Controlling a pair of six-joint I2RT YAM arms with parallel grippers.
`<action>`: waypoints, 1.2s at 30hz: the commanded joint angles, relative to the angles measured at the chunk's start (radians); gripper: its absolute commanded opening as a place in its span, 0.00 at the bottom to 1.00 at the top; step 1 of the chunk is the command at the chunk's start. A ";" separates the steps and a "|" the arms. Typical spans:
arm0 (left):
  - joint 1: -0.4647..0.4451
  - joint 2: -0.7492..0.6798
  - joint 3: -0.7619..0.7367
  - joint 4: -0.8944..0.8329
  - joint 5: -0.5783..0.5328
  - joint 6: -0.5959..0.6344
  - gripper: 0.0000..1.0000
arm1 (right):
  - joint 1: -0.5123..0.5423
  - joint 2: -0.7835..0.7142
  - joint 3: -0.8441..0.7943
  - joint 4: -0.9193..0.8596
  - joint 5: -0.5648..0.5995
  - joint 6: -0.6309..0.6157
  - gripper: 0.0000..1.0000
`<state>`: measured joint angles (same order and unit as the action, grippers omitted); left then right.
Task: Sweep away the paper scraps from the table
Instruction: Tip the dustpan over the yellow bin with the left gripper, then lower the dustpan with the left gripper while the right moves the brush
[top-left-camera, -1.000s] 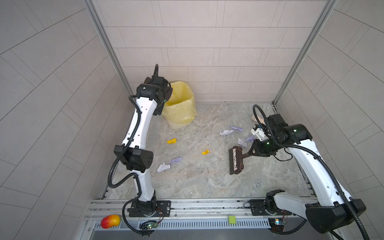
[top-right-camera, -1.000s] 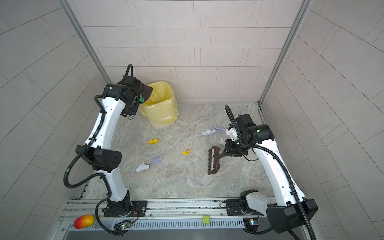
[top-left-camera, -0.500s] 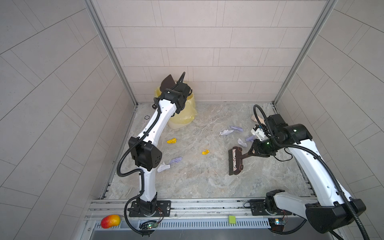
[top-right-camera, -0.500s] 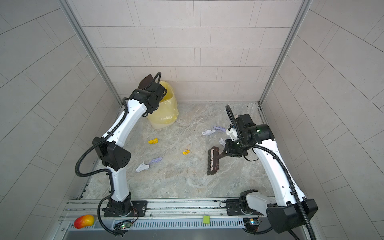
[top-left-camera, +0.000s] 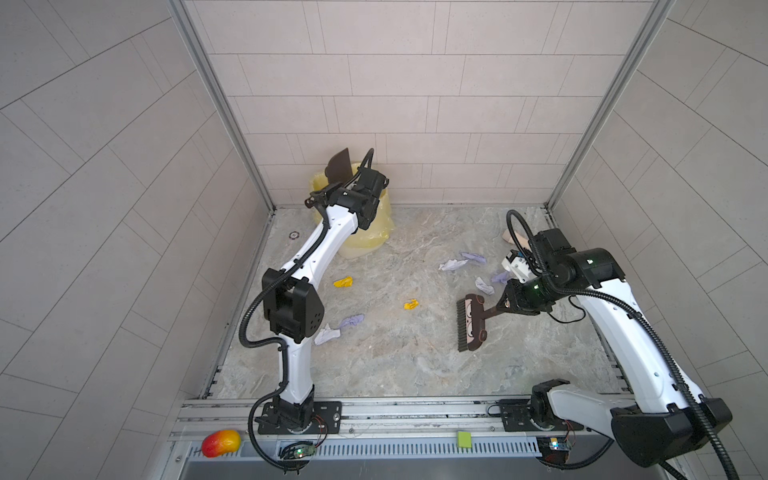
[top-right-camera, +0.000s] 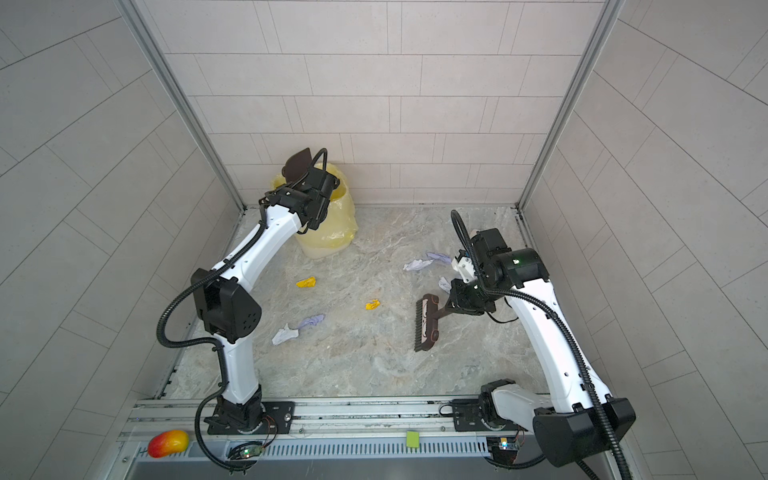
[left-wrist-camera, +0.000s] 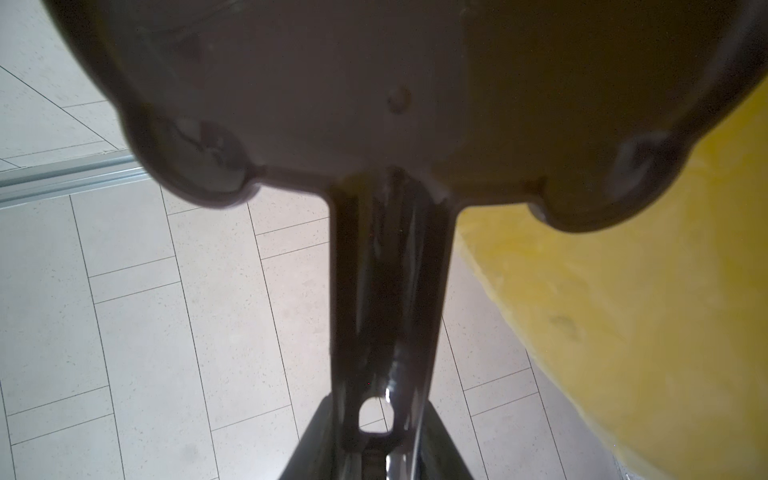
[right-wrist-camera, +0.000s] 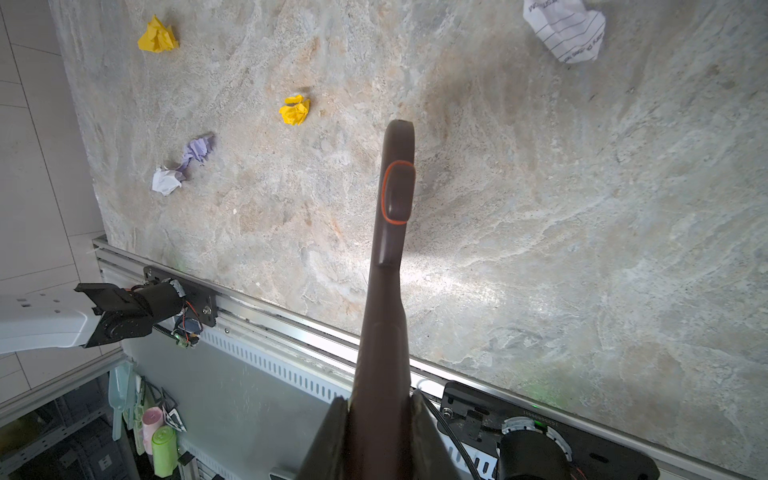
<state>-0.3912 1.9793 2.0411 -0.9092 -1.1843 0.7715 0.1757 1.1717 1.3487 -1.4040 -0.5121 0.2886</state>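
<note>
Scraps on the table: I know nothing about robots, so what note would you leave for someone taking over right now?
Left hand: shut on the dustpan, raised at the yellow bin in the back corner.
Right hand: shut on the brush, head low on the right side of the table.
Loose scraps: two yellow in the middle, a lilac and white pair by the left arm, a lilac-white cluster by the right arm.
Done: both tools in hand. What the bin holds is not visible.
Left: sweep every scrap into the dustpan and tip it into the bin.
</note>
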 joint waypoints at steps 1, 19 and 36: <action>-0.006 -0.077 0.002 0.020 -0.013 -0.021 0.00 | -0.004 -0.021 0.012 -0.020 0.000 -0.020 0.00; -0.192 -0.268 -0.020 -0.323 0.476 -0.641 0.00 | 0.089 0.068 0.310 -0.063 0.505 -0.230 0.00; -0.284 -0.427 -0.542 -0.338 0.897 -0.932 0.00 | 0.413 0.224 0.257 0.120 0.938 -0.451 0.00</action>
<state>-0.6621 1.6154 1.5288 -1.2320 -0.3546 -0.0853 0.5842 1.3945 1.6112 -1.3045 0.3534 -0.1246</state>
